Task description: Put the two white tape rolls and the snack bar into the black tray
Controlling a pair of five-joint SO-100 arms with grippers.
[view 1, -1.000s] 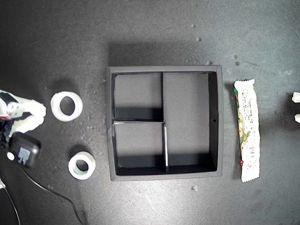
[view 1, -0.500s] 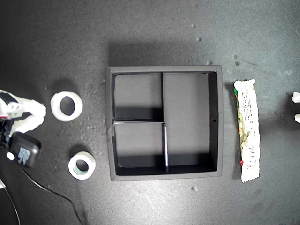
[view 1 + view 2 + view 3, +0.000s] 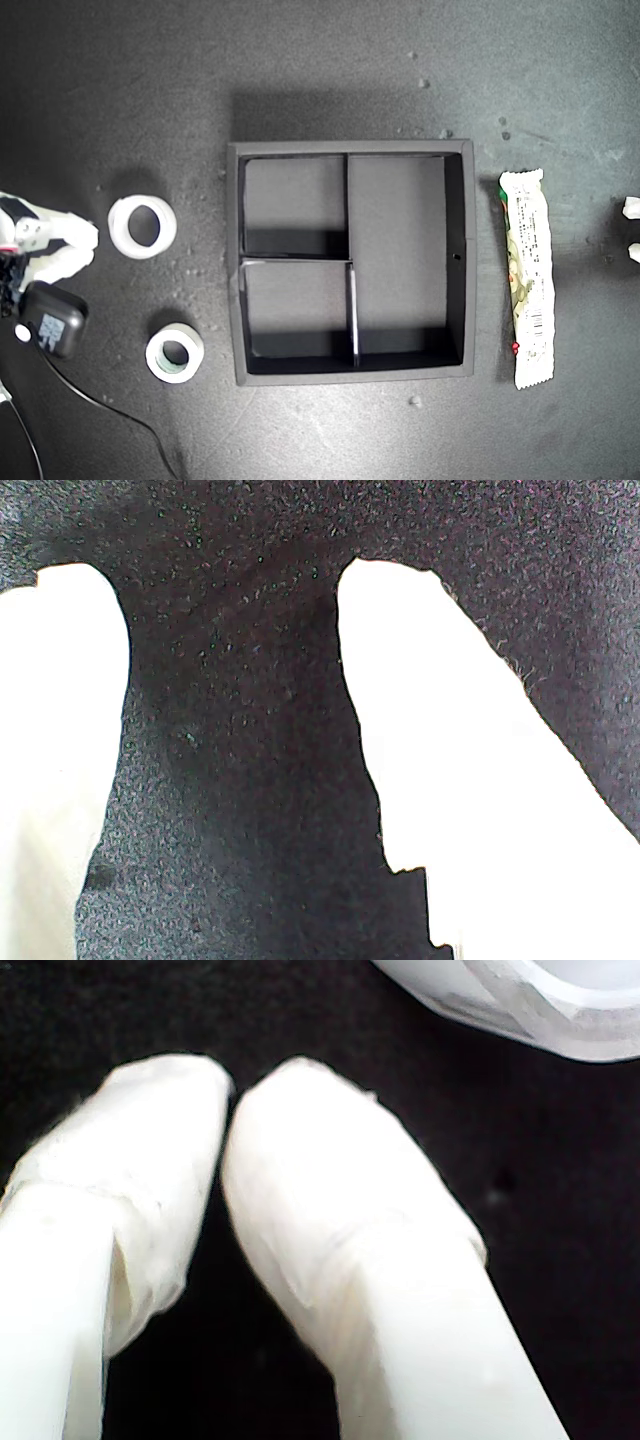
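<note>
- Count first: two white tape rolls, one snack bar (image 3: 527,291), one black tray (image 3: 456,262) with three compartments (two small squares plus one long one), all of them empty.
- Both rolls and the bar sit on the dark tabletop (image 3: 330,60), outside the tray. The rolls are off the tray's wall on the exterior view's left; the bar lies lengthwise just beside the opposite wall.
- My second gripper (image 3: 228,1110) has its two white-wrapped fingers (image 3: 330,1210) pressed tip to tip, clamped on nothing. The larger tape roll (image 3: 142,227) lies just past those fingertips, not touching, and in the second wrist view it's cut off so only a slice of its rim shows.
- The smaller tape roll (image 3: 175,353), with the greyish-green core, is off to the side of that gripper, apart from it.
- My first gripper (image 3: 235,770) is spread wide, nothing but bare dark surface between the fingers (image 3: 470,780). The fingers are blown out to pure white, so no detail on them.
- At the exterior view's right edge two little white tips (image 3: 632,230) poke in, the rest cut off, a little way beyond the bar.
</note>
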